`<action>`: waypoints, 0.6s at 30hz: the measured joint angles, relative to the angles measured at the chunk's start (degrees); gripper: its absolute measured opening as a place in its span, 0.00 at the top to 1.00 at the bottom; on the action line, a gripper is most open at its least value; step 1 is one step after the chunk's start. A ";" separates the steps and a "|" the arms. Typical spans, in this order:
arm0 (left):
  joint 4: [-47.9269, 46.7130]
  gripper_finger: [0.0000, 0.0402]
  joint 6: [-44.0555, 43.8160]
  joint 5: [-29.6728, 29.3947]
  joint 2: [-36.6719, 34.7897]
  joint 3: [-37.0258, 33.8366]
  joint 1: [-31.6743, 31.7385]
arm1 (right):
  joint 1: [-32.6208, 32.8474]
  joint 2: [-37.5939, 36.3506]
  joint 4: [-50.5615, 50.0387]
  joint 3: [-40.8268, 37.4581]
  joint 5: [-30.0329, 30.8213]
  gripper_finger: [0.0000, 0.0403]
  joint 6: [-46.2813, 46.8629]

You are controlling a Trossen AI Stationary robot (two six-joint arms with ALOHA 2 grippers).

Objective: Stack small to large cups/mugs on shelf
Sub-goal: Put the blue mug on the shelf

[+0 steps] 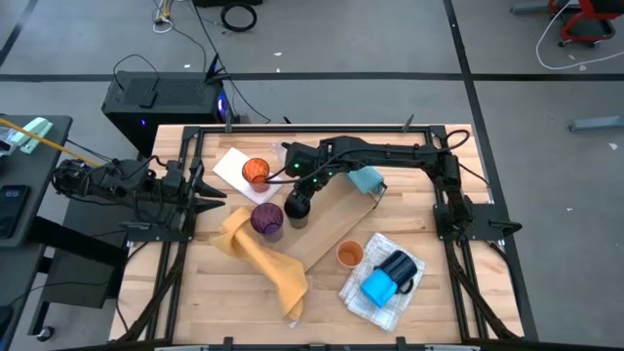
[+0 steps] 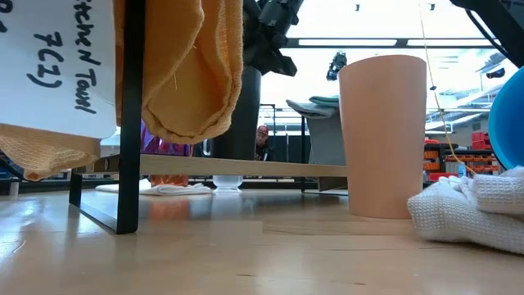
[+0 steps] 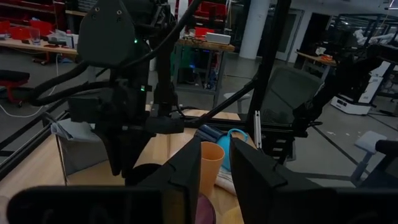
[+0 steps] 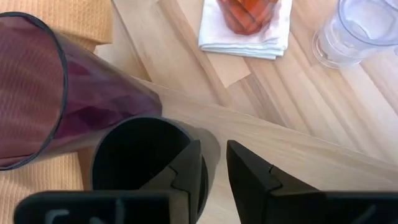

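Observation:
My right gripper (image 1: pixel 297 198) reaches in from the right and is part open at the rim of a black cup (image 4: pixel 140 158) over the wooden shelf board (image 1: pixel 327 234). A purple cup (image 4: pixel 59 93) stands upright close beside it, where a yellow towel (image 1: pixel 263 258) drapes over the shelf. A red-tinted cup (image 1: pixel 255 173) sits on a white napkin, with a clear cup (image 4: pixel 357 31) near it. An orange cup (image 1: pixel 350 254) stands on the table. A bright blue mug (image 1: pixel 378 288) and a dark navy mug (image 1: pixel 400 265) lie on a white cloth. My left gripper (image 3: pixel 216 180) waits open at the left edge. My right gripper has its parted fingers at the black cup's rim wall (image 4: pixel 200 163), on the side away from the purple cup. One finger (image 4: pixel 185 171) is inside the cup and the other (image 4: pixel 249 180) outside. The fingers slant down from above. The cup stays upright; whether its base rests on the shelf, I cannot tell.
A blue-grey folded cloth (image 1: pixel 367 179) lies at the shelf's far right end, under the right arm. The shelf's black leg (image 2: pixel 129 123) and the hanging towel (image 2: pixel 192 65) stand near the table's front. Black frame rails run along both sides of the table.

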 joint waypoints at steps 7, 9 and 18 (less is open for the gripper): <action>-0.20 0.77 0.06 -0.02 0.00 0.00 0.00 | -0.47 -0.62 -0.67 2.63 0.24 0.79 -0.53; -0.31 0.77 0.06 -0.02 0.00 0.01 0.00 | -0.46 -0.64 -0.27 3.88 0.24 0.79 -0.64; -0.42 0.78 -0.04 0.00 0.00 0.00 0.00 | 0.81 -0.66 -9.58 12.27 -1.14 0.79 -4.03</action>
